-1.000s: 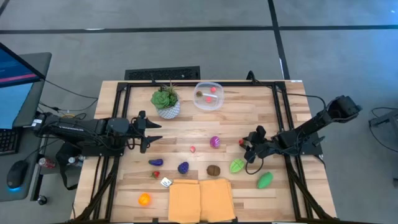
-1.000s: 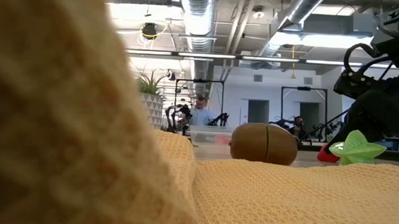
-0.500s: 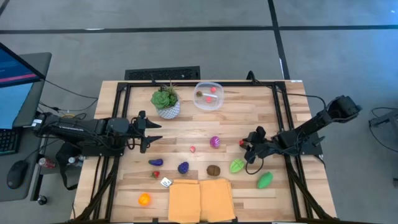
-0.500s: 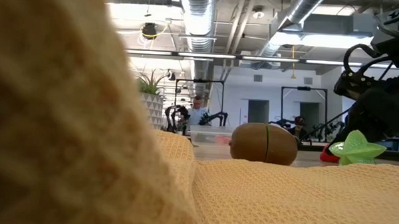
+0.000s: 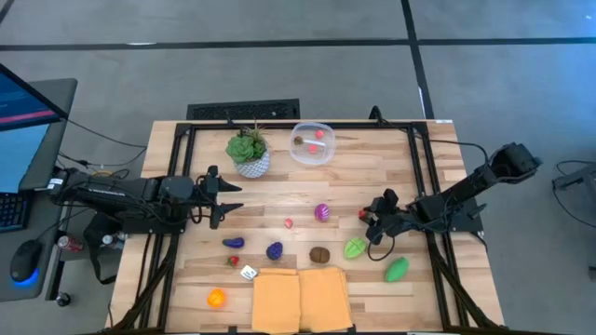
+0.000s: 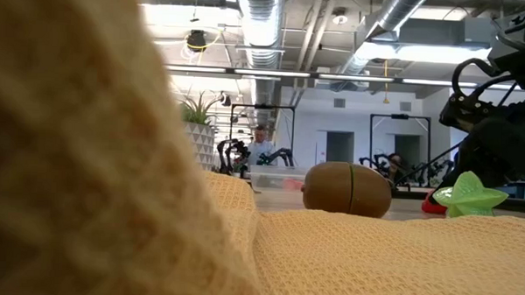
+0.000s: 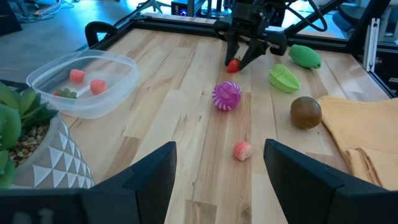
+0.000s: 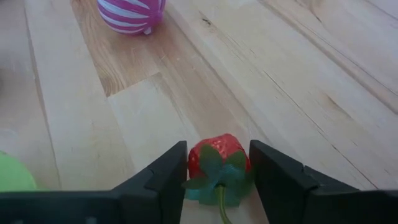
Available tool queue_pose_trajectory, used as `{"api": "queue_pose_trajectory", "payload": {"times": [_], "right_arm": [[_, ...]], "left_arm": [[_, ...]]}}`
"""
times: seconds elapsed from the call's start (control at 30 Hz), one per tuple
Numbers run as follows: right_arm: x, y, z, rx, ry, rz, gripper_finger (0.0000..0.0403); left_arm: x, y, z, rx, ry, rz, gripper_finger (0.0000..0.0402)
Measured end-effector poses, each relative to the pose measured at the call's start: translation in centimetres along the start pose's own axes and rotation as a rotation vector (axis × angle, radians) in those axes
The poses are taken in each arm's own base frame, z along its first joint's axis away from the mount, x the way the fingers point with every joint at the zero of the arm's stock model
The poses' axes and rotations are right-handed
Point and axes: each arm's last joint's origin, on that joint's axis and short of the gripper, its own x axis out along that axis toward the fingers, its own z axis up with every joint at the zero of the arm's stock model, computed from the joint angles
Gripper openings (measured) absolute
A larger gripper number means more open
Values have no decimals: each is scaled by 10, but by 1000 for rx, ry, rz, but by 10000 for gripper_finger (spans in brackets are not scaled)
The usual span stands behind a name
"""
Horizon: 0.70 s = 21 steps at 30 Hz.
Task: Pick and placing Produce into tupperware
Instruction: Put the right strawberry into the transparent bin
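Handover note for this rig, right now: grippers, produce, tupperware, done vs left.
Right gripper: down at the table, fingers either side of the red strawberry; grip not confirmed.
Left gripper: open, empty, waiting at the table's left.
Tupperware: at the back beside the plant, a few pieces inside.
Left: strawberry plus loose produce, including striped pink piece, brown piece and green pieces.

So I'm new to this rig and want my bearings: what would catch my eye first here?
Probably the right claw down on the table's right side, its fingers flanking a red strawberry. Next, bright toy produce is scattered across the wooden table, such as the pink striped ball near the middle. At the far edge, a clear tupperware already holds a few pieces.
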Motion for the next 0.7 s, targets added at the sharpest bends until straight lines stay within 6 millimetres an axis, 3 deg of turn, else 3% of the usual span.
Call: {"api": "queue_pose_trajectory", "payload": {"times": [0.2, 0.7], "right_arm": [[0, 0, 0, 0, -1, 0, 178], [0, 0, 0, 0, 0, 0, 199]], "left_arm": [[0, 0, 0, 0, 0, 0, 233], [0, 0, 0, 0, 1, 0, 233]]}}
